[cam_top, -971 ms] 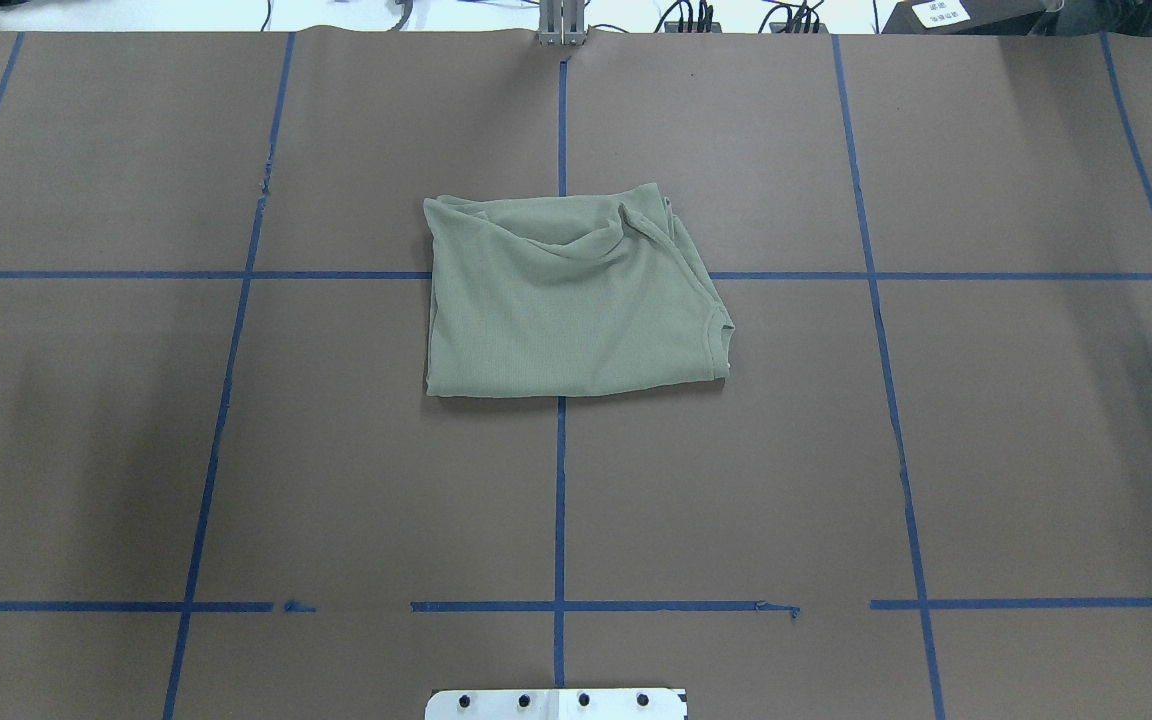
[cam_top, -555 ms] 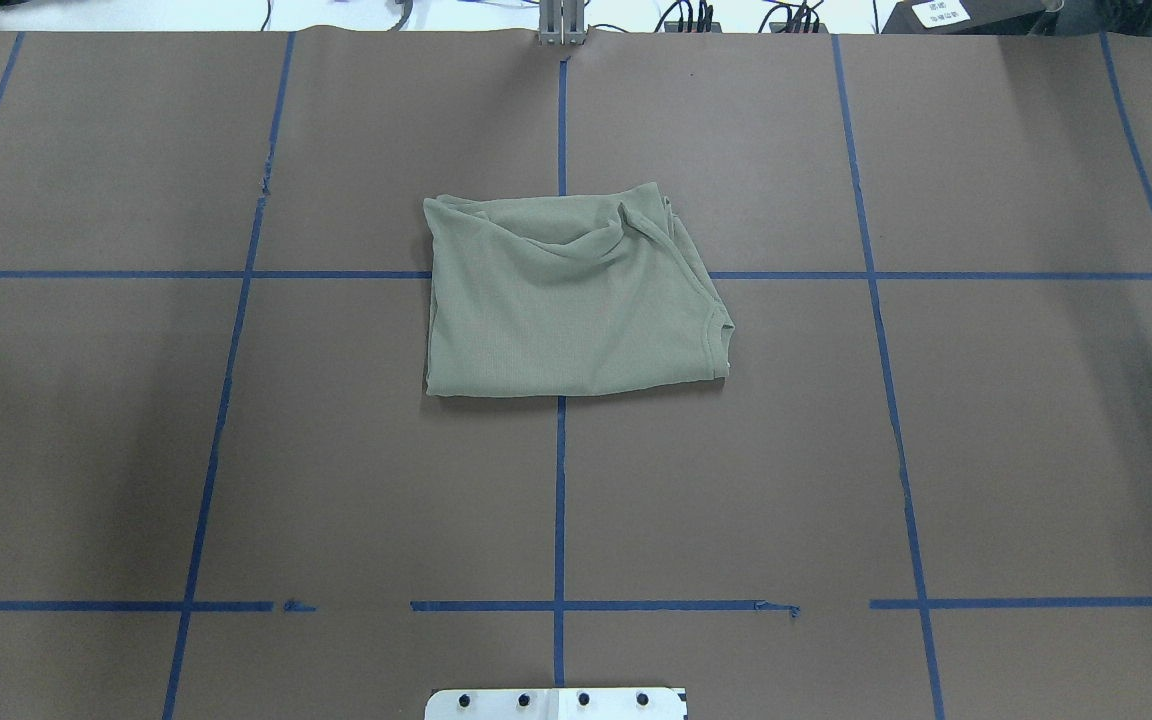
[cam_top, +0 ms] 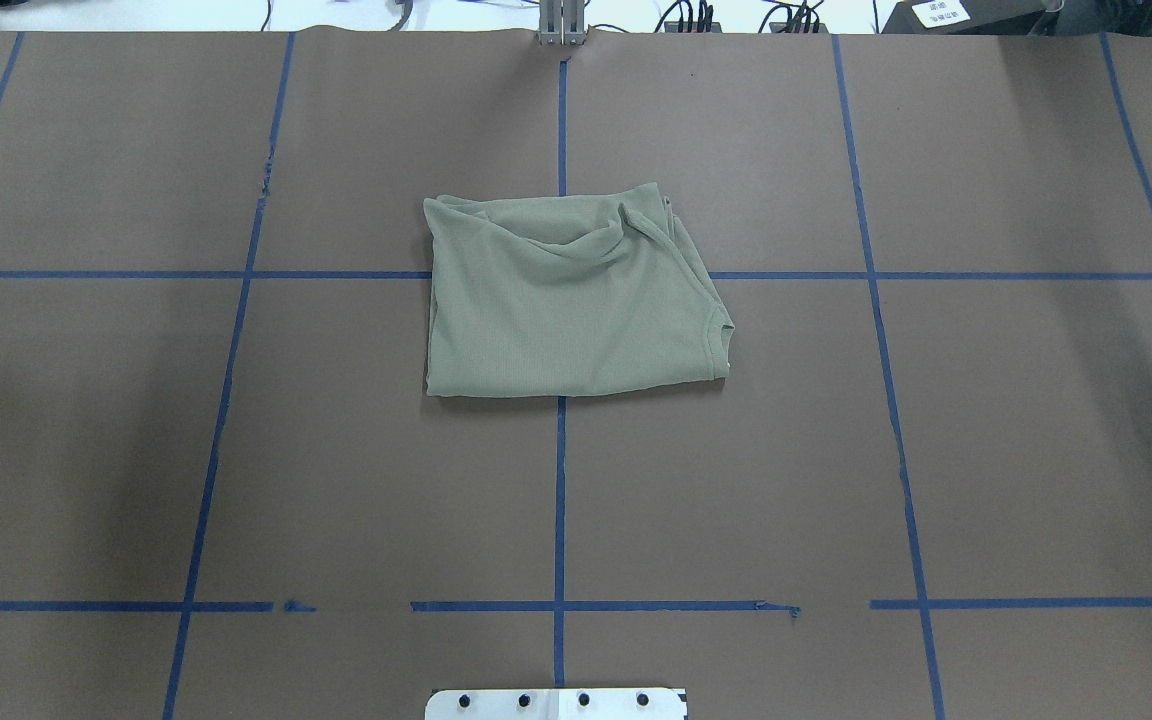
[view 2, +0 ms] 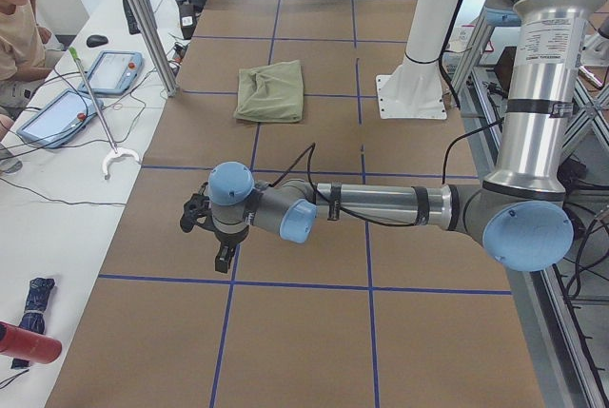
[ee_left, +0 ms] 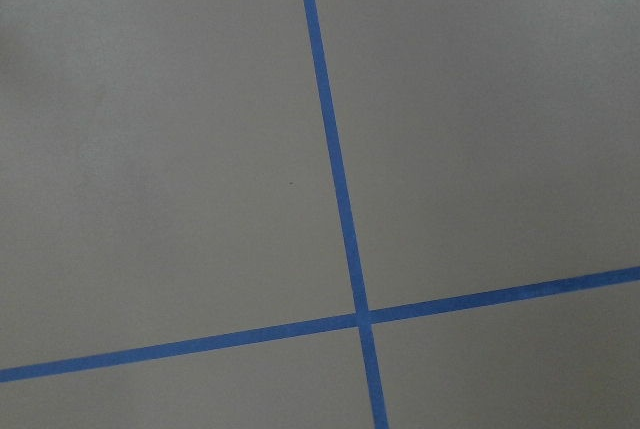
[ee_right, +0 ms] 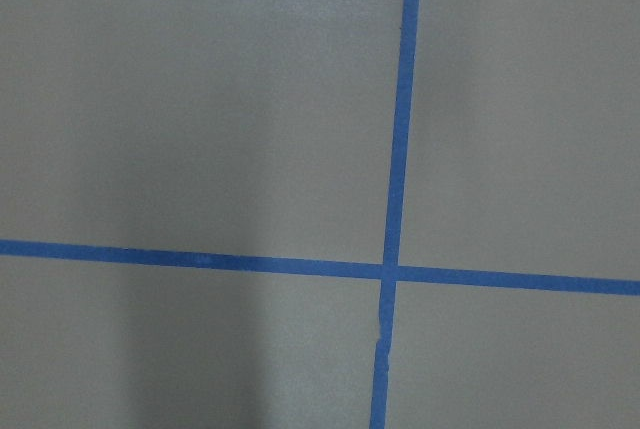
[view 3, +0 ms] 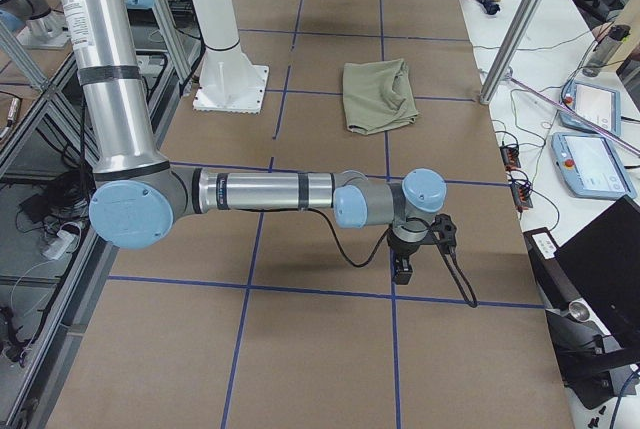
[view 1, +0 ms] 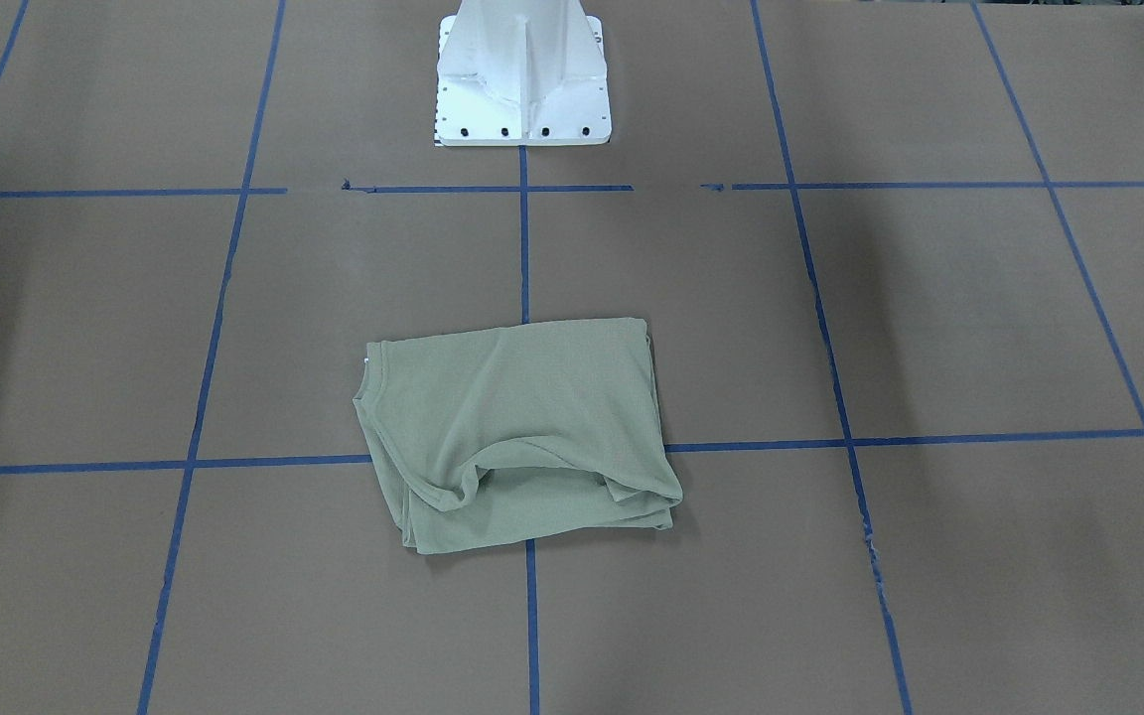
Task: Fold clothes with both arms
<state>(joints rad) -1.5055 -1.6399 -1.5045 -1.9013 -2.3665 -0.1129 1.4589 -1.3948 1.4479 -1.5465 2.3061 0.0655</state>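
1. Brown paper marked with blue tape lines (cam_top: 560, 500) covers the tabletop (cam_top: 1036, 450), and a white pedestal (view 1: 522, 79) stands at the robot's edge.
2. A sage-green shirt (cam_top: 566, 300) lies folded into a rough rectangle on the middle tape crossing, with its collar toward the robot's right.
3. It is well apart from the left pincer (view 2: 222, 256) and the right pincer (view 3: 402, 269), which hang over opposite ends of the tabletop.
4. The left arm (view 2: 381, 204) and the right arm (view 3: 260, 192) each hold the forearm level above the paper, wrist bent downward.
5. Whether each pincer is spread or pressed together, I cannot tell.
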